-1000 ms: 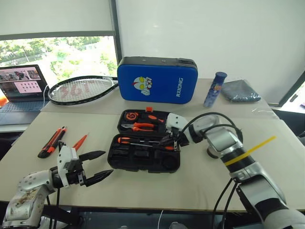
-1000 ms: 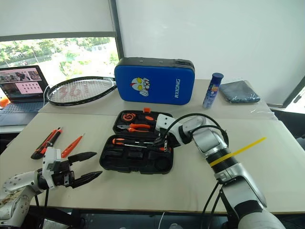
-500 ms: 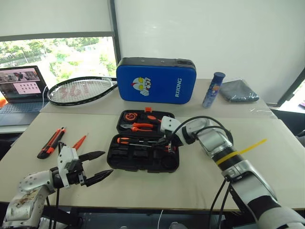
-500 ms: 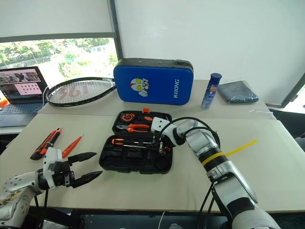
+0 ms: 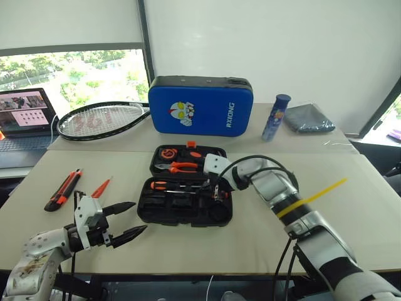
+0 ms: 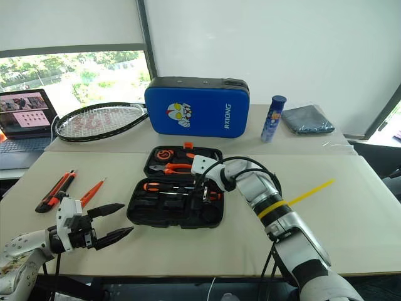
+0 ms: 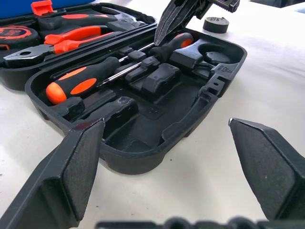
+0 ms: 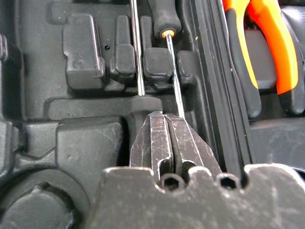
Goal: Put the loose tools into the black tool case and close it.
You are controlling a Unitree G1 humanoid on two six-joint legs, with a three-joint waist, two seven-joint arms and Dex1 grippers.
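The black tool case point(image 5: 183, 213) lies open at mid-table. Two screwdrivers sit in its near half, one handle at the left point(image 5: 161, 185), the other at the right point(image 7: 174, 44). My right gripper point(image 5: 215, 189) is shut with nothing between its fingers, and its tips rest on that right-hand handle point(image 8: 143, 102). The utility knife point(image 5: 62, 190) and the slim tester screwdriver point(image 5: 101, 187) lie on the table left of the case. A small dark tape roll point(image 7: 215, 24) sits on the table just right of the case. My left gripper point(image 5: 139, 217) is open and empty, low near the front left, pointing at the case.
Orange-handled pliers point(image 5: 182, 167) and a tape measure point(image 5: 166, 153) fill the case's far half. Behind it stand a blue padded case point(image 5: 200, 105), a racket point(image 5: 100, 120), a laptop point(image 5: 22, 110), a blue can point(image 5: 272, 117) and a grey cloth point(image 5: 307, 119). A yellow strip point(image 5: 322, 188) is tied around my right arm.
The whole view has shifted a little. My right gripper has moved a little to the left relative to the case, and the tools lie where they were.
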